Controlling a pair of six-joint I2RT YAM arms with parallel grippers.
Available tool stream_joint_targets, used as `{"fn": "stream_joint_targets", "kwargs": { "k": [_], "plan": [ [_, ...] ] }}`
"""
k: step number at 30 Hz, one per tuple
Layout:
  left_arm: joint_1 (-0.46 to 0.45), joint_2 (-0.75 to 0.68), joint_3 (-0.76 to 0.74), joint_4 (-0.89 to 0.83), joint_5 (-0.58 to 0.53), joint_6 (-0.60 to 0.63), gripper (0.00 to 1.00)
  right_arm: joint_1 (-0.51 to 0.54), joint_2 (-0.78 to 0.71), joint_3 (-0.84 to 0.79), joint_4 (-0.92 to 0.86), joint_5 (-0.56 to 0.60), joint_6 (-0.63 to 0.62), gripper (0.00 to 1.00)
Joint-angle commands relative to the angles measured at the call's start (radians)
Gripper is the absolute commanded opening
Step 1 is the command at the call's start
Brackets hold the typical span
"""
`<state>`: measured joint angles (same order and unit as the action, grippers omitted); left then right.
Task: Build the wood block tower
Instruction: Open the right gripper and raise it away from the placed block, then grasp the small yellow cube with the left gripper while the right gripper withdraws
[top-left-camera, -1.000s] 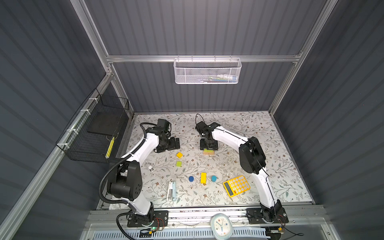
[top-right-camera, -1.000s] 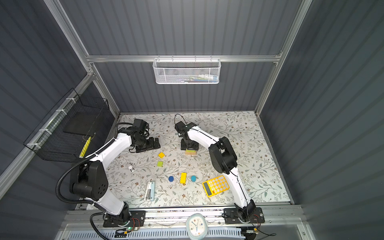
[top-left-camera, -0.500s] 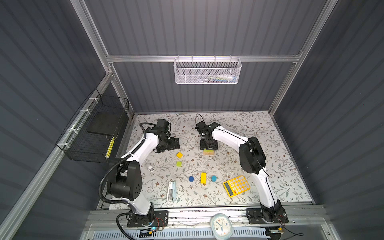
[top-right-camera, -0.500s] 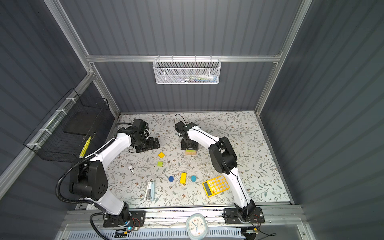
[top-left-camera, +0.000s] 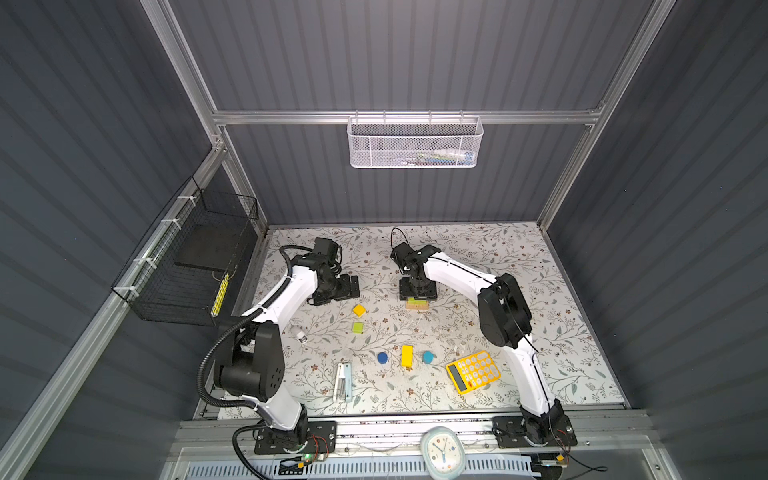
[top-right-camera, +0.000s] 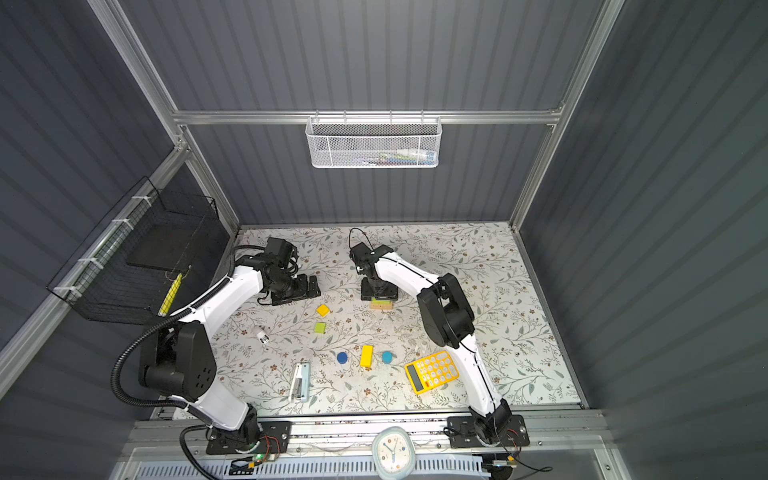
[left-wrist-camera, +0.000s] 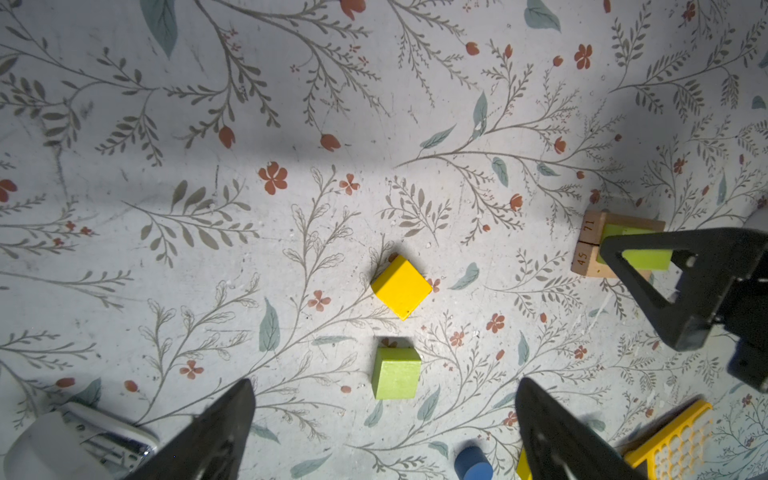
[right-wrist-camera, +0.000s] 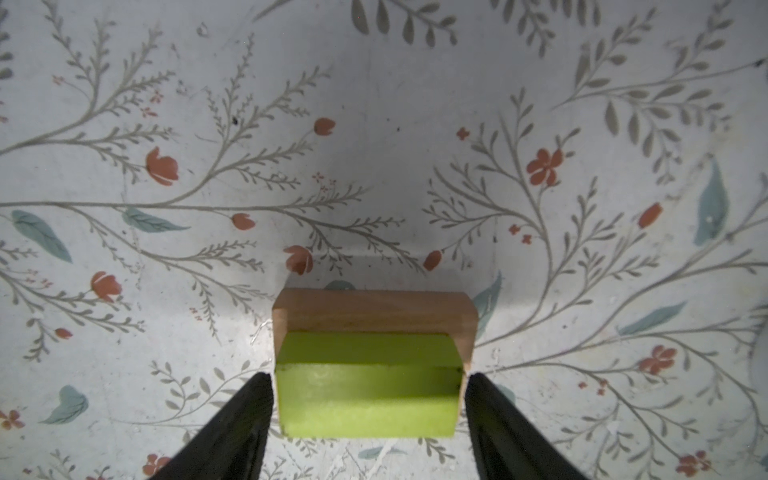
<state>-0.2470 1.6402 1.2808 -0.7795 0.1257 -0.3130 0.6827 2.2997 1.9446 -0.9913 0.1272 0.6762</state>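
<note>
1. Wood block tower (top-left-camera: 417, 303) stands two layers high toward the back middle of the flowered bench (top-left-camera: 540, 291). A lime-green bar (right-wrist-camera: 368, 399) lies flat on two tan bars (left-wrist-camera: 588, 245) set side by side, and its long axis runs the same way as theirs.
2. The right hand (right-wrist-camera: 368, 376) hangs directly over the tower, with one of its fingers (right-wrist-camera: 249, 415) at each end of the lime-green bar, so the bar's length runs from finger to finger. The hand is parted to about that length. Whether it grips the ends or stands a hair off them cannot be told.
3. With the tower straight beneath it, this hand probably has to leave straight upward. A sideways drift could drag the bar off the tan bars.
4. The left hand (top-left-camera: 347, 286) hovers wide open and empty, off to the left of the tower. The lime-green cube (left-wrist-camera: 395, 372) sits just ahead of its fingers and the yellow cube (left-wrist-camera: 401, 286) just past that, near but apart. Both are closer to this hand than to the right one.
5. A yellow bar (top-left-camera: 407, 356) lies between two blue cylinders (top-left-camera: 382, 357) nearer the arms' bases, beside a calculator (top-left-camera: 473, 371).
6. The right arm stretches forward with its wrist pointing down, while the left arm is bent at the elbow and reaches inward.
</note>
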Motion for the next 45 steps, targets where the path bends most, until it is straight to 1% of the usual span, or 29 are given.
{"fn": "stream_joint_targets", "kwargs": {
  "k": [1, 8, 11, 13, 14, 17, 20, 24, 33, 39, 45],
  "plan": [
    [0.006, -0.016, -0.009, -0.003, 0.02, 0.018, 0.98, 0.004, -0.029, 0.017, -0.005, 0.007, 0.003, 0.79],
    [0.006, -0.023, -0.009, -0.007, 0.021, 0.017, 0.98, 0.002, -0.088, 0.021, 0.006, 0.012, 0.009, 0.88],
    [0.006, -0.023, -0.007, -0.01, 0.023, 0.015, 0.98, -0.001, -0.13, 0.007, 0.023, 0.009, 0.011, 0.93],
    [0.007, -0.023, -0.009, -0.01, 0.025, 0.012, 0.98, -0.004, -0.166, -0.014, 0.042, 0.005, 0.014, 0.98],
    [0.006, -0.022, -0.009, -0.012, 0.026, 0.012, 0.98, -0.007, -0.183, -0.028, 0.053, 0.002, 0.016, 0.99],
    [0.007, -0.014, -0.009, -0.017, 0.023, 0.009, 0.97, -0.013, -0.252, -0.097, 0.105, -0.002, 0.026, 0.99],
    [0.006, -0.001, -0.009, -0.021, 0.017, 0.004, 0.97, -0.018, -0.347, -0.213, 0.212, -0.002, 0.037, 0.99],
    [0.006, 0.023, -0.005, -0.033, 0.003, -0.001, 0.96, -0.034, -0.438, -0.32, 0.31, -0.035, 0.045, 0.99],
    [-0.005, 0.063, 0.008, -0.061, -0.005, -0.05, 0.94, -0.06, -0.549, -0.475, 0.373, -0.039, 0.045, 0.99],
    [-0.053, 0.096, 0.027, -0.09, -0.068, -0.097, 0.92, -0.078, -0.613, -0.547, 0.405, -0.025, 0.03, 0.99],
    [-0.134, 0.168, 0.084, -0.127, -0.145, -0.128, 0.9, -0.09, -0.674, -0.61, 0.427, -0.009, 0.008, 0.99]
  ]
}}
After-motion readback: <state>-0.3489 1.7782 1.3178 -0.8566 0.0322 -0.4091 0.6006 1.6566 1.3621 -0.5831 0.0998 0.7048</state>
